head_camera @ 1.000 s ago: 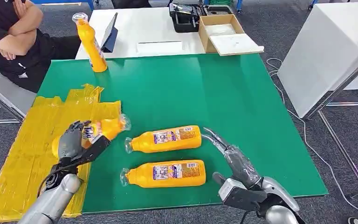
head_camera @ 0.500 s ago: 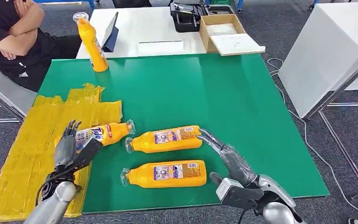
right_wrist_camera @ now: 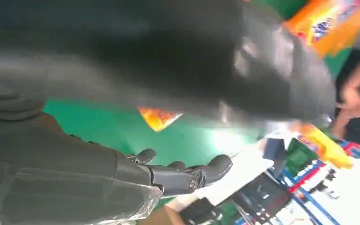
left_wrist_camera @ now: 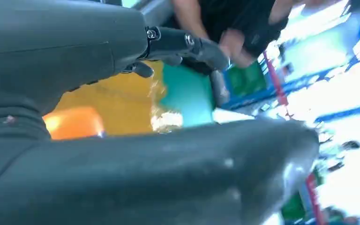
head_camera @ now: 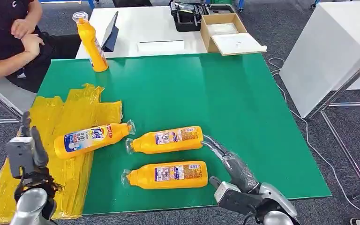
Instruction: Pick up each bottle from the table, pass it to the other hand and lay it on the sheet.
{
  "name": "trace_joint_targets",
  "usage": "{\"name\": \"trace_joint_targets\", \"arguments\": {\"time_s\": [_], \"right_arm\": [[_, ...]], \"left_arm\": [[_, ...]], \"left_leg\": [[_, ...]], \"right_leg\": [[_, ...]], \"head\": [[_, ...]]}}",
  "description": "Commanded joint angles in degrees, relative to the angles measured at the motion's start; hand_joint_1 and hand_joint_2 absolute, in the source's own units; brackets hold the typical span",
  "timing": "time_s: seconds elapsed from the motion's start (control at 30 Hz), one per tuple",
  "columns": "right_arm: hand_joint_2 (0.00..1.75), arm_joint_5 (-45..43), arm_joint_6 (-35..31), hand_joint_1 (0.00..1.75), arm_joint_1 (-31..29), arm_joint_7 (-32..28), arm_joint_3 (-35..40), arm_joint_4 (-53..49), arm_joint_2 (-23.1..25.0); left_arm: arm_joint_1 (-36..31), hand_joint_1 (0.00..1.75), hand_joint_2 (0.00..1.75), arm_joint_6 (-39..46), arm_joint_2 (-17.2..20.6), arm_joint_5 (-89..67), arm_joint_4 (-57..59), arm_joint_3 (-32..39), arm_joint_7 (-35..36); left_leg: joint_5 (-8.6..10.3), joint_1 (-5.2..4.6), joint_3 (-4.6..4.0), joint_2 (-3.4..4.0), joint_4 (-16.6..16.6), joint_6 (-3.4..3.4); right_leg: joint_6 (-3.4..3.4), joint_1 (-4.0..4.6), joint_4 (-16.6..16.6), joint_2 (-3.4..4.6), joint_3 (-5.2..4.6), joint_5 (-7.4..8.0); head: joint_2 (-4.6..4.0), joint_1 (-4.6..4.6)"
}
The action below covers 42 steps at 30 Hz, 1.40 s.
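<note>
An orange Tide bottle (head_camera: pixel 91 138) lies on its side across the right edge of the yellow sheet (head_camera: pixel 42 122), with its cap end over the green table (head_camera: pixel 206 89). My left hand (head_camera: pixel 30 147) is raised over the sheet to the left of that bottle, fingers apart, holding nothing. Two more orange bottles lie on the green table, one in the middle (head_camera: pixel 166 140) and one nearer me (head_camera: pixel 166 174). My right hand (head_camera: pixel 229 159) stretches flat, its fingertips at the base of the middle bottle. Another bottle (head_camera: pixel 91 44) stands upright at the far left corner.
A person (head_camera: pixel 9 42) in black sits at the far left beside the table. Behind the green table stands a white table (head_camera: pixel 140 28) with a tablet (head_camera: pixel 111 33), an open cardboard box (head_camera: pixel 227 33) and a black case (head_camera: pixel 187 16). Another white table (head_camera: pixel 328 51) is at the right.
My left hand has let go of the Tide bottle and drawn back to the left; the bottle now lies on the sheet's edge. My right hand barely moved. The person uncrossed their arms.
</note>
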Motion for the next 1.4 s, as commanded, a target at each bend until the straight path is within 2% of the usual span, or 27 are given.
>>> {"name": "trace_joint_targets", "arguments": {"time_s": [0.03,0.1,0.13,0.33,0.47,0.6,0.77,0.9,1.23,1.4], "right_arm": [[1.75,10.4,1.8,0.0,4.2,6.2,0.3,-1.7,-0.6],[1.75,14.5,3.4,0.0,4.8,8.9,1.3,-1.3,-0.1],[1.75,20.8,4.2,0.0,4.3,12.2,3.1,-0.4,-0.1],[1.75,21.5,4.1,0.0,3.9,12.4,3.7,0.5,0.8],[1.75,27.1,6.1,0.0,4.2,16.4,6.2,3.7,2.5],[1.75,34.7,5.8,0.0,0.9,19.8,7.3,9.0,6.8],[1.75,38.5,6.6,0.0,-3.3,18.8,5.7,11.9,9.4],[1.75,37.5,6.9,0.0,-10.4,18.5,8.2,19.0,9.2],[1.75,32.5,7.1,0.0,-19.9,19.5,12.9,29.9,11.7],[1.75,29.1,7.9,0.0,-22.7,19.7,17.0,35.3,11.9]], "left_arm": [[9.7,0.0,0.0,-1.6,1.4,6.0,-15.1,5.8,-2.5],[11.8,0.0,0.0,-1.6,2.3,7.0,-15.9,6.2,-2.9],[12.9,0.0,0.0,-2.2,3.2,8.5,-16.0,6.1,-2.8],[13.0,0.0,0.0,-2.4,3.4,9.0,-15.5,6.1,-3.2],[15.3,0.0,0.0,-2.5,3.3,9.9,-16.0,5.1,-3.5],[15.2,0.0,0.0,-2.9,2.0,9.5,-16.6,3.7,-3.5],[13.9,0.0,0.0,-2.6,1.9,8.8,-16.1,2.1,-3.0],[11.2,0.0,0.0,-3.4,2.6,9.2,-13.8,0.2,-2.5],[3.2,0.0,0.0,-3.2,2.5,10.3,-8.2,-3.6,-1.7],[-0.4,0.0,0.0,-3.4,2.3,10.7,-5.8,-4.8,-0.9]], "left_leg": [[-0.17,0.03,0.21,0.17,0.0,-0.2],[-0.24,0.01,0.3,0.32,0.0,-0.25],[-0.17,0.03,0.2,0.3,0.0,-0.2],[-0.09,0.03,0.12,0.07,0.0,-0.22],[-0.06,0.05,0.07,0.08,-0.1,-0.15],[-0.16,0.04,0.39,0.2,-0.2,-0.33],[-0.05,0.04,0.14,0.12,-0.1,-0.21],[-0.04,0.03,0.18,0.2,-0.1,-0.23],[0.04,0.02,0.22,0.08,-0.1,-0.22],[0.04,0.02,0.25,0.0,-0.1,-0.23]], "right_leg": [[-0.05,0.03,0.0,0.06,0.17,-0.11],[-0.05,0.01,0.0,0.14,0.24,-0.14],[-0.05,0.03,0.0,0.2,0.15,-0.07],[-0.06,0.03,0.0,-0.04,0.12,-0.06],[-0.05,0.04,-0.1,0.01,0.08,-0.02],[-0.08,0.03,-0.2,0.03,0.36,-0.09],[-0.06,0.03,-0.1,0.02,0.13,0.0],[-0.05,0.02,-0.1,0.09,0.16,0.04],[-0.06,0.01,-0.1,-0.04,0.22,0.04],[-0.06,0.01,-0.1,-0.12,0.26,0.02]], "head": [[0.0,0.0],[0.0,0.0],[0.0,0.02],[0.0,0.02],[0.0,0.0],[0.0,0.02],[0.0,0.0],[0.0,0.02],[0.0,0.02],[0.0,0.02]]}}
